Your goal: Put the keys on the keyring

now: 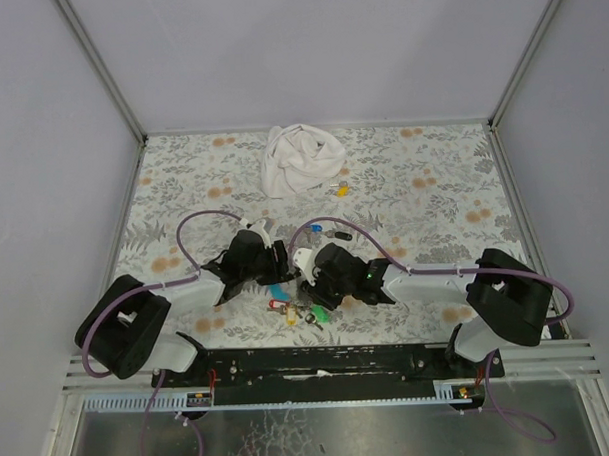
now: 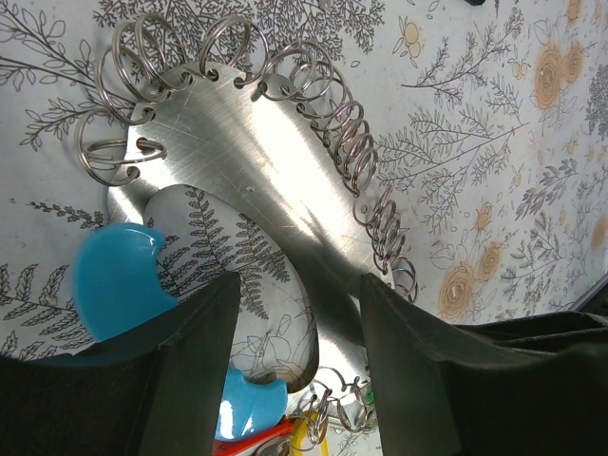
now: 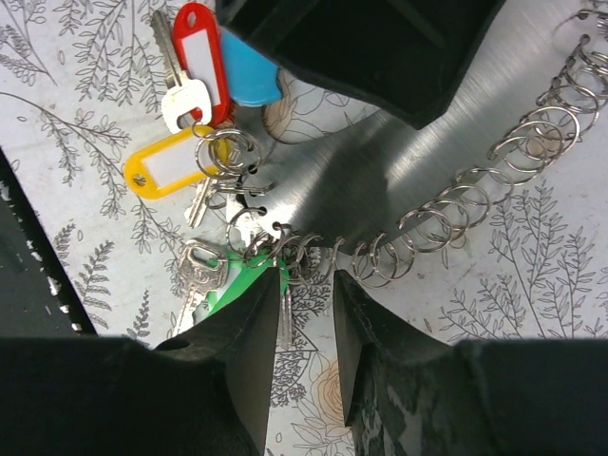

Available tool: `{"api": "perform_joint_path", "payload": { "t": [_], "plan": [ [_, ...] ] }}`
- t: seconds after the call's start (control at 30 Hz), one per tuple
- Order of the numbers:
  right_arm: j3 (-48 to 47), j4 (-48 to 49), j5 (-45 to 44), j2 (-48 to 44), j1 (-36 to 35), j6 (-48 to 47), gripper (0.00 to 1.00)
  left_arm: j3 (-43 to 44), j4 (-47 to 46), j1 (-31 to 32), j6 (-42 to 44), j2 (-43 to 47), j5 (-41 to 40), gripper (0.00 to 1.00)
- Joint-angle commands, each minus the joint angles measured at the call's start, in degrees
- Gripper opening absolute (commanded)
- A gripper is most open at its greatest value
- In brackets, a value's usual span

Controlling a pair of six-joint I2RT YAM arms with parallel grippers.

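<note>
**Item:** keys [image 3: 198,269] and keyring [image 3: 285,249], on the floral table [image 3: 76,114].

**Where:** near the table's front edge, between the two grippers. The keyring is one of many split rings [image 3: 475,199] threaded through holes along the rim of a steel plate [image 3: 380,161]. Several keys hang bunched at one corner of the plate, with a red tag [image 3: 204,57] and a yellow tag [image 3: 166,166] among them.

**Left gripper** [image 2: 299,294]: the jaws stand apart, one on each side of the plate's narrow neck. A blue piece [image 2: 119,275] lies just beside one finger. Whether the pads press the plate cannot be told.

**Right gripper** [image 3: 309,294]: the jaws stand part-way apart, with table showing in the gap. The green key [image 3: 242,283] hangs at the keyring, just ahead of the fingertips. A blade [image 3: 285,318] lies in the gap close against one finger — not pinched, so far as shows.

**Step, as judged:** threading. A key is being worked onto the keyring while the plate is steadied. The crowded rings hide whether the key is fully seated.

**Next move calls for:**
- a close on the blade near its head
- a small turn following the coil of the keyring
- the plate kept from sliding — neighbouring rings look likely to snag
</note>
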State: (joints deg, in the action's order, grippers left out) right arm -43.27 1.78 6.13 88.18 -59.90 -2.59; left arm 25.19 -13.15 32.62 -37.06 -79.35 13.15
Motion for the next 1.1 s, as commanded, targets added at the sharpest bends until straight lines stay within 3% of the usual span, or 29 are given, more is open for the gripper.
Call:
{"api": "perform_joint_path", "payload": {
  "t": [0.0,0.4,0.8,1.07],
  "plan": [
    [-2.26,-0.04,2.09,0.34,-0.13,0.09,0.37,0.74,-0.41,-0.28,0.06,-0.82,1.03,0.53],
    [-1.96,1.06,0.83,2.26,-0.14,-0.45,0.26,0.57,-0.59,-0.23,0.21,-1.13,1.13,0.53],
    [-0.91,1.52,-2.11,0.09,-0.13,-0.94,0.01,-0.68,-2.67,-0.28,0.32,0.47,2.10,0.52],
    [-0.94,2.05,-3.12,-4.56,-0.13,-0.73,0.00,-1.81,-4.33,-0.28,0.37,1.89,3.34,0.52]
  ]
}}
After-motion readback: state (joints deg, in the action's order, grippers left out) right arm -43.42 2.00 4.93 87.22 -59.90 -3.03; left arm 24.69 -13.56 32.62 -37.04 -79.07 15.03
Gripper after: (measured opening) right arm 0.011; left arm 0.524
